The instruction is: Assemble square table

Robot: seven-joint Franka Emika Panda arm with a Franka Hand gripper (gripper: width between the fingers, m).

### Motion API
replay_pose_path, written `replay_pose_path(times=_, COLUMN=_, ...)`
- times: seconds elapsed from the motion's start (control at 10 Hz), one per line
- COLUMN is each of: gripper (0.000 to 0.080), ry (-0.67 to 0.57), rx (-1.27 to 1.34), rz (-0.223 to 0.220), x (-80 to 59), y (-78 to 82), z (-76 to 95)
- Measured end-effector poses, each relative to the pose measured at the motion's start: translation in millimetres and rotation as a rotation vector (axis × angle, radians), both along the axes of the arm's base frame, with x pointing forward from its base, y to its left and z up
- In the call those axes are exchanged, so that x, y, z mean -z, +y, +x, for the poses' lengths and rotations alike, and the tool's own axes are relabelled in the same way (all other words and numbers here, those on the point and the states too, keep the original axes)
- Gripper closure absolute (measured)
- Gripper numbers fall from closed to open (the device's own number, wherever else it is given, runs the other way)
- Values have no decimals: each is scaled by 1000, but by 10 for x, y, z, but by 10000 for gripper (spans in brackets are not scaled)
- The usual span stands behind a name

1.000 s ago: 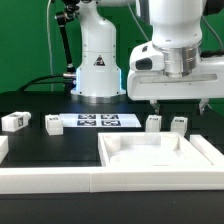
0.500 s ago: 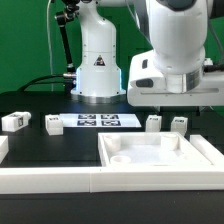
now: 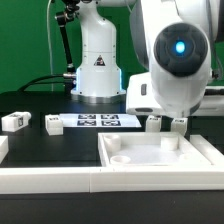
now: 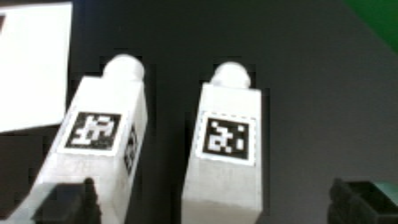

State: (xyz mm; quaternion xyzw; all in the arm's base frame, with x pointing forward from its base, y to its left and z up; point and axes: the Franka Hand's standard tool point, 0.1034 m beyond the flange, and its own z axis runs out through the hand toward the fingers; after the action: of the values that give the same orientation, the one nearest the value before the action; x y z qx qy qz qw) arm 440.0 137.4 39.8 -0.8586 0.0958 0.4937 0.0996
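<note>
The claw (image 4: pixel 214 203) is seen wide open, dark fingers (image 4: pixel 63 205) spread either side of the right one of two white legs (image 4: pixel 98 130) set just beside each other, nothing gripped. Each leg is stamped with a black-and-white square tag (image 4: pixel 228 137); no letters can be read. The square tabletop (image 3: pixel 150 158) is found close by, two more legs (image 3: pixel 50 124) near the marker board (image 3: pixel 98 121). A warning triangle (image 3: pixel 100 63) is carried on the arm's base (image 3: pixel 97 88).
</note>
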Motion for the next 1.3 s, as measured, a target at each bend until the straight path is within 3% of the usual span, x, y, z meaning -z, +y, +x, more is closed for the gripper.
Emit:
replay_pose_path(times=0.2, gripper=150, ry=34, rx=-8, rz=16, x=67, y=30, z=49)
replay_pose_path(times=1.0, gripper=150, ry=4, rx=-34, rz=4, x=280, y=243, z=-132)
replay_pose_path(times=1.3, gripper=150, ry=8, rx=-37, rz=2, x=311, y=245, z=-167)
